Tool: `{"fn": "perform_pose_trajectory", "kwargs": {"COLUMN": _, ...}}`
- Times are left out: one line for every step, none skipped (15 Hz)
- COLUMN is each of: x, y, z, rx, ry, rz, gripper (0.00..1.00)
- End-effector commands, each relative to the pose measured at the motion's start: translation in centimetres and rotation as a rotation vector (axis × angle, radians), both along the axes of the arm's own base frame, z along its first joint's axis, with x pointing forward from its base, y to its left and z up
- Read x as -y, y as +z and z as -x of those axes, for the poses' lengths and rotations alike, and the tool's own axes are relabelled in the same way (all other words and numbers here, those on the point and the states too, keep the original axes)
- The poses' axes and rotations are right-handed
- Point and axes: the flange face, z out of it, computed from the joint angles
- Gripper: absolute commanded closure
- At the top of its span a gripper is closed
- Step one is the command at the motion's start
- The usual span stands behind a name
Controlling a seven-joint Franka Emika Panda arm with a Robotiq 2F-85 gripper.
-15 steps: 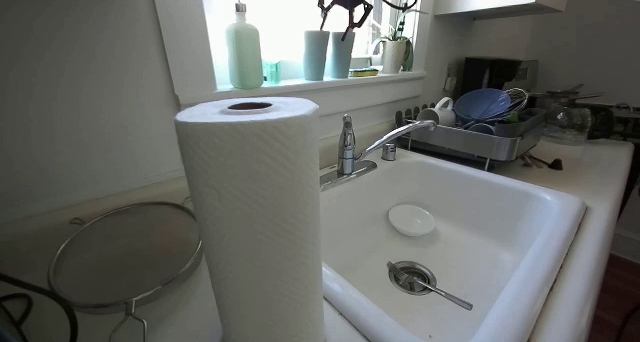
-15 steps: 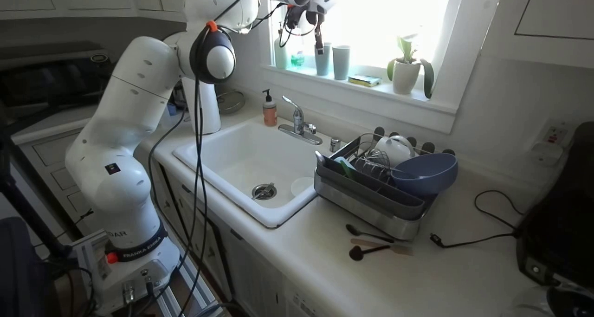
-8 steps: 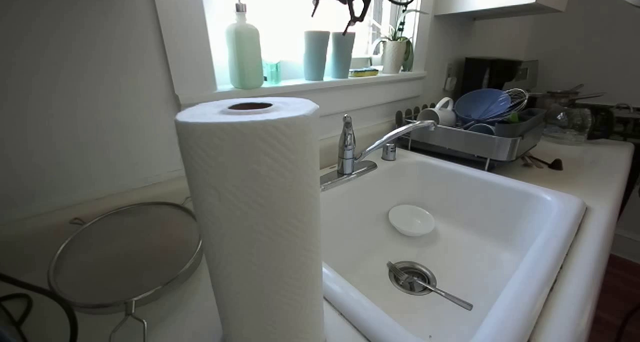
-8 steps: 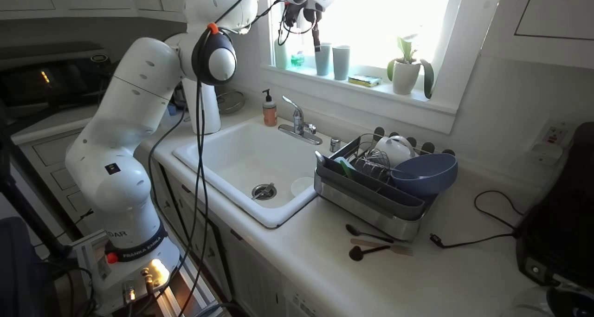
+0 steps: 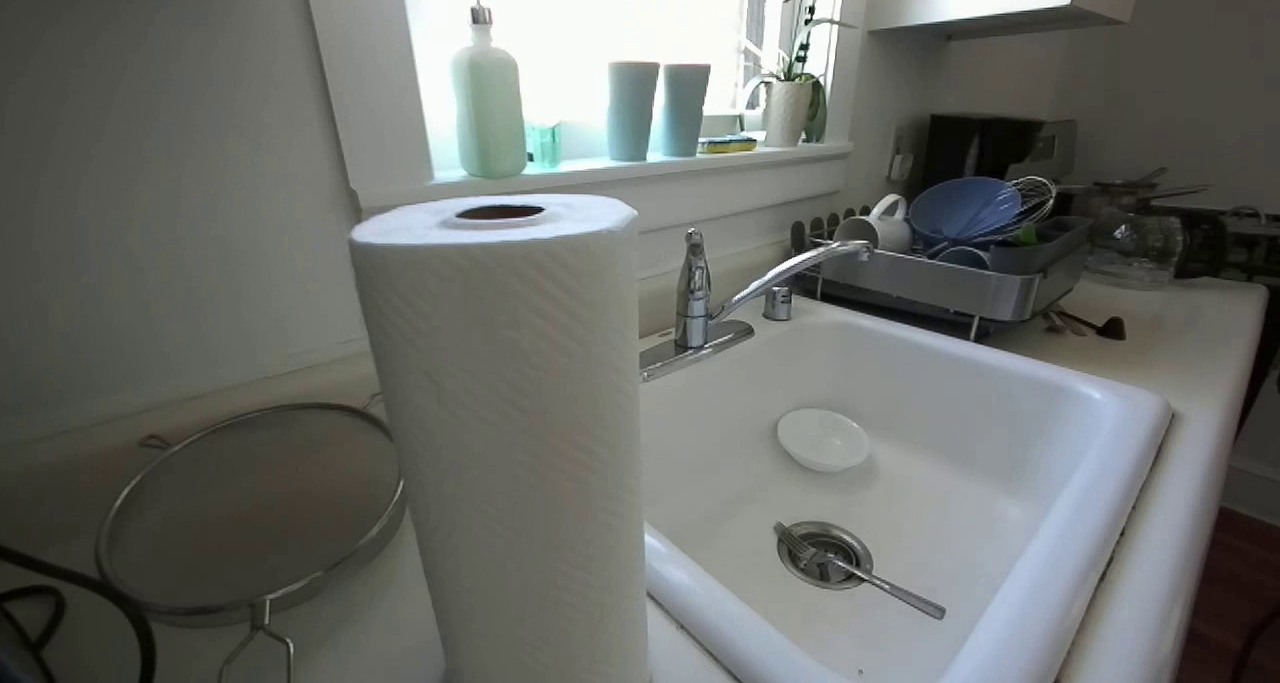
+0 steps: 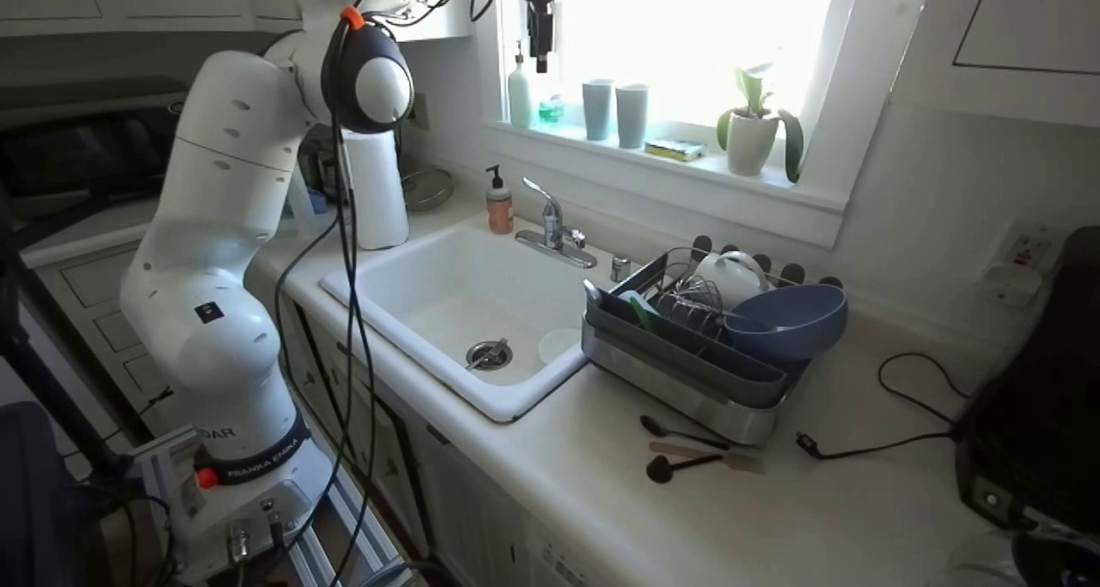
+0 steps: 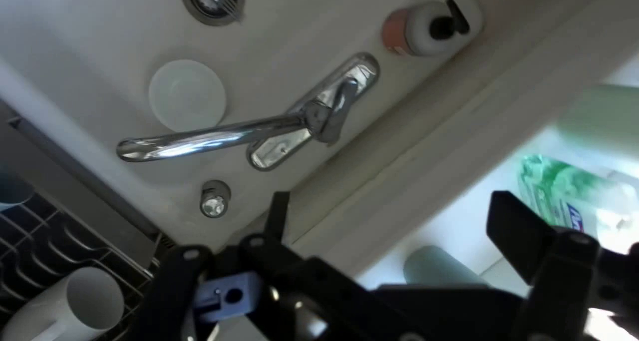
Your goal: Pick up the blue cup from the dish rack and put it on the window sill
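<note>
Plain teal-blue tumbler without handle (image 5: 632, 111): standing on the long white painted window sill (image 5: 575, 171).
Matching tumbler (image 5: 685, 111): just beside it at 3 o'clock, same sill; can't tell which of the two the task means.
Black two-finger gripper (image 7: 389, 203): fingers wide apart in wrist view; apart from both tumblers, which sit at its 4 o'clock in an exterior view with the white robot arm (image 6: 193, 338), 7 o'clock in an exterior view with the big white paper towel roll (image 5: 510, 443).
Wrist view: a lone tumbler at about 5 o'clock of the finger gap, partly behind the gripper, can't tell which; both exterior views show the pair.
Orange soap bottle with black pump (image 6: 500, 210): wrist view plus an exterior view.
Flat yellow sponge (image 5: 727, 145): both exterior views, just beside matching tumbler at 4 o'clock.
Tumbler axis: vertical, 6 to 12 o'clock in both exterior views, rims up; wrist view slants the visible one roughly 10 to 4.
Low grey metal dish rack (image 6: 666, 388): on off-white counter (image 6: 601, 501), holds wide blue bowl (image 6: 786, 322), white mug (image 6: 730, 279); well apart from tumblers.
</note>
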Motion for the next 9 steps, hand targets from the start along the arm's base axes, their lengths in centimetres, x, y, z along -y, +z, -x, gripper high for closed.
{"fn": "perform_pose_trajectory", "kwargs": {"x": 1.11, "y": 1.28, "z": 2.74, "rx": -0.057, "ry": 0.176, "rz": 0.074, "gripper": 0.0}}
{"fn": "perform_pose_trajectory", "kwargs": {"x": 1.4, "y": 1.53, "z": 3.05, "rx": -0.056, "ry": 0.224, "rz": 0.098, "gripper": 0.0}}
{"fn": "perform_pose_trajectory", "kwargs": {"x": 1.65, "y": 1.7, "z": 3.08, "rx": -0.045, "ry": 0.274, "rz": 0.121, "gripper": 0.0}}
{"fn": "perform_pose_trajectory", "kwargs": {"x": 1.08, "y": 1.38, "z": 2.39, "rx": -0.038, "ry": 0.19, "rz": 0.078, "gripper": 0.0}}
{"fn": "perform_pose_trajectory", "kwargs": {"x": 1.31, "y": 1.56, "z": 2.55, "rx": -0.034, "ry": 0.224, "rz": 0.092, "gripper": 0.0}}
{"fn": "perform_pose_trajectory", "kwargs": {"x": 1.41, "y": 1.61, "z": 2.57, "rx": -0.031, "ry": 0.241, "rz": 0.098, "gripper": 0.0}}
{"fn": "perform_pose_trajectory", "kwargs": {"x": 1.44, "y": 1.57, "z": 2.56, "rx": -0.031, "ry": 0.25, "rz": 0.101, "gripper": 0.0}}
{"fn": "perform_pose_trajectory", "kwargs": {"x": 1.45, "y": 1.54, "z": 2.54, "rx": -0.031, "ry": 0.254, "rz": 0.102, "gripper": 0.0}}
{"fn": "perform_pose_trajectory", "kwargs": {"x": 1.45, "y": 1.53, "z": 2.54, "rx": -0.031, "ry": 0.256, "rz": 0.103, "gripper": 0.0}}
